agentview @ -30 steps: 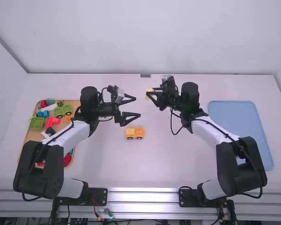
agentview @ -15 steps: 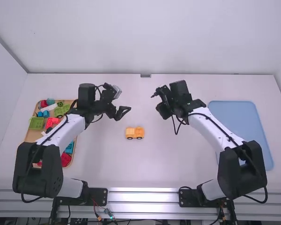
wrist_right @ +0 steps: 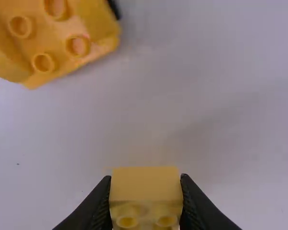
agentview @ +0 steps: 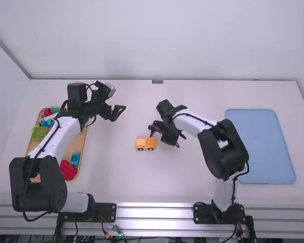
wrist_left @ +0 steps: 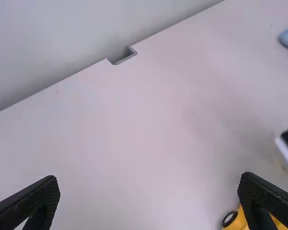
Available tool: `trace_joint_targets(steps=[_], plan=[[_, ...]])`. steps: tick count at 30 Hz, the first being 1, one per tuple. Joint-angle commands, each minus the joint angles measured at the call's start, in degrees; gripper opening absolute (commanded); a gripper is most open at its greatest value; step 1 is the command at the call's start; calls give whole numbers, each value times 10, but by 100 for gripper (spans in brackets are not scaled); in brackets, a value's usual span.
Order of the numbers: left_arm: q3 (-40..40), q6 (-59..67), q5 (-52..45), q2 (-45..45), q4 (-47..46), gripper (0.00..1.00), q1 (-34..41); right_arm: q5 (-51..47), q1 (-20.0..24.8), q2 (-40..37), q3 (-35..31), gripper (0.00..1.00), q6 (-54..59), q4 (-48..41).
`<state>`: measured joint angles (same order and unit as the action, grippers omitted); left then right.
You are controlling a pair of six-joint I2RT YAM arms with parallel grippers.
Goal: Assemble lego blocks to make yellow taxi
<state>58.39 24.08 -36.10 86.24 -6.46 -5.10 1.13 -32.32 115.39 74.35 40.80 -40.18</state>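
The yellow car base (agentview: pixel 146 144) stands on its wheels on the bench (agentview: pixel 116 177), a little left of the middle. Its top has four bare studs (wrist_right: pixel 78 46) between raised parts. Close by but apart from it, a yellow block (wrist_right: pixel 145 187) is clamped in the right jaws, with studs showing on it.

Both pieces look like hard, light plastic: stiff enough for a firm squeeze, rather smooth, and unlikely to be fragile. The grip across the block's opposite sides seems sound, provided its underside stays free for joining. The base is best held by its solid body, clear of the wheels; left unbraced, it could roll or skid when pressed. The step in hand looks like setting this block down on the bench beside the base; fitting it calls for lining up over the studs, then a straight push down. A slanted push could twist the block in the jaws.

Farther out, the left arm (agentview: pixel 63 134) holds its jaws apart and empty, left of the base and on its far side. A wooden tray (agentview: pixel 76 145) of coloured blocks lies at the left, a blue tray (agentview: pixel 261 147) at the right.
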Motion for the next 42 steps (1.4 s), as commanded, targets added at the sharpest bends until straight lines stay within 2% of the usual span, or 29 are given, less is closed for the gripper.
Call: trace_joint_targets(steps=[1, 7, 14, 18, 19, 21, 22, 23, 24, 32, 36, 40, 42], plan=[[8, 9, -5, -9, -5, 99, -3, -41, -21, 23, 34, 0, 51, -6], [8, 9, -5, -9, -10, 99, 0, -76, -41, 61, 61, 0, 58, -12], [8, 13, -5, -9, -22, 99, -7, -70, -40, 62, 59, 0, 60, -15], [8, 13, -4, -9, -23, 99, -3, -69, -40, 62, 59, 16, 62, -24], [8, 13, -4, -9, -23, 99, -4, -67, -40, 62, 59, 29, 62, -23], [8, 13, -4, -9, -23, 99, -6, -63, -39, 62, 59, 34, 64, -23], [8, 13, -5, -9, -24, 99, -6, -56, -39, 62, 59, 52, 73, -24], [8, 14, -4, -9, -26, 99, -3, -54, -39, 62, 59, 90, 73, -22], [8, 15, -4, -9, -27, 99, -3, -54, -40, 62, 59, 99, 73, -22], [8, -24, 27, -9, -34, 99, -1, -36, -39, 37, 73, 99, 71, -44], [8, -52, 24, -9, -48, 99, -2, 26, -27, -24, 71, 99, 73, -51], [0, 46, -10, -8, -57, 99, -4, 141, 16, -85, 43, 98, 118, -47], [-18, 153, -77, -2, -55, 99, -4, 229, 55, -116, 3, 99, 164, -25]])
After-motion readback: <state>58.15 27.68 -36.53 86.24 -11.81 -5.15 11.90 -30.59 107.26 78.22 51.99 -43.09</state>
